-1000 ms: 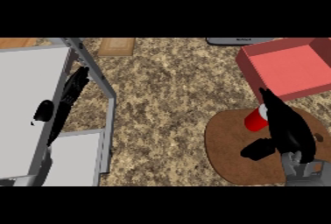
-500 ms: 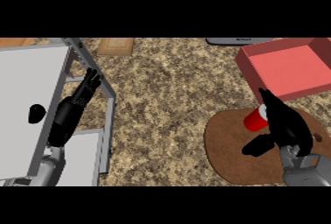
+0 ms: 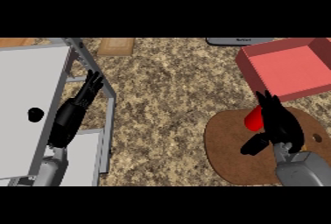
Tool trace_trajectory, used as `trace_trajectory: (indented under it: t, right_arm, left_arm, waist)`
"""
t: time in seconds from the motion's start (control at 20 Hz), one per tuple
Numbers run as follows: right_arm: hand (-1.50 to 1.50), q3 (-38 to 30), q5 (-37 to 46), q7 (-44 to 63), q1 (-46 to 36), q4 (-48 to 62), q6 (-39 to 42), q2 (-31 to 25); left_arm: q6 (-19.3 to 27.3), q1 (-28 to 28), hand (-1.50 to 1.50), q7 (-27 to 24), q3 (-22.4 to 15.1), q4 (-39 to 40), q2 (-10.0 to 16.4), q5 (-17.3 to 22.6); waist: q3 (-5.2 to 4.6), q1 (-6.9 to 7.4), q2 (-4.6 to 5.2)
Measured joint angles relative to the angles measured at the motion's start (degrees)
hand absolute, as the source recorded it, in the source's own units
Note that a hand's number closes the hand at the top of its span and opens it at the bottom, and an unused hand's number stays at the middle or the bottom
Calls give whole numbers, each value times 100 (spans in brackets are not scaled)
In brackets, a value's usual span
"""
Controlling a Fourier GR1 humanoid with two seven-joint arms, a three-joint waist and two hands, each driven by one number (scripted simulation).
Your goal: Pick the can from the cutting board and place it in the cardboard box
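Observation:
A red can [image 3: 254,120] stands on the round brown cutting board [image 3: 233,153] at the right. My right hand [image 3: 279,124] is right beside the can, fingers straight and pointing up past it, thumb [image 3: 255,144] spread out below it; the hand hides the can's right side. The red box [image 3: 287,70] sits open just beyond the board, at the upper right. My left hand [image 3: 77,109] rests open over the shelf unit's edge at the left, fingers straight and pointing up.
A grey shelf unit fills the left side. A dark flat object [image 3: 236,41] lies at the top edge, and a wooden piece [image 3: 116,46] lies top centre. Speckled counter [image 3: 168,100] spans the middle.
My left hand has shifted right and upward along the shelf unit's edge. My right hand has stayed by the can, with barely any movement.

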Motion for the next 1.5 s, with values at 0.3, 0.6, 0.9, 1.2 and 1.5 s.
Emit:
trace_trajectory:
  t: [0.3, 0.6, 0.9, 1.2, 1.5]
  right_arm:
    - [-150, -82, 284, -250, 19, 291, -69, 58]
    - [150, -157, 483, -330, -66, 503, -45, 126]
    - [150, -170, 695, -636, -127, 696, -124, 125]
    - [150, -116, 868, -1359, -53, 680, -215, -146]
    - [150, 211, 580, -4171, 273, 383, -271, -1249]
  left_arm:
    - [6, 65, 0, 272, 26, -91, -97, -26]
    - [-79, 9, 0, 244, 43, 0, -178, -31]
    - [-109, -4, 0, 239, 54, 37, -224, -73]
    - [-136, 69, 0, 262, 85, -5, -250, -77]
    - [-205, 154, 0, 230, 168, -42, -176, 0]
  waist:
    - [-53, 3, -6]
    - [-79, -4, -32]
    - [-112, 4, -58]
    - [-80, -11, -46]
    - [-5, -76, 8]
